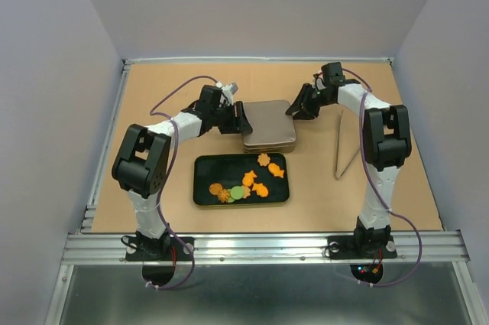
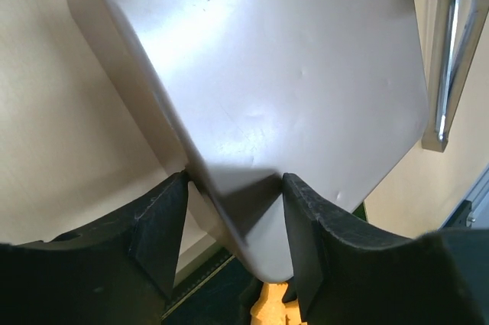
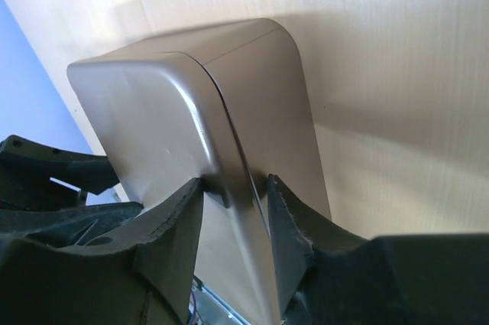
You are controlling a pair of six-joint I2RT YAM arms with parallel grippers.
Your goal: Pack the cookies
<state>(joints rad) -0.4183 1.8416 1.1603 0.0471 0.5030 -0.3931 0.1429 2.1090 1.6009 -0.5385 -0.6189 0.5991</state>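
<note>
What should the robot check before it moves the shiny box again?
1. Left gripper pinching the tin: ok.
2. Right gripper pinching the tin's opposite side: ok.
3. Cookies all inside the black tray: ok.
4. Tongs lying apart from the tin, to its right: ok.
5. Tin lifted off the table: cannot tell.
</note>
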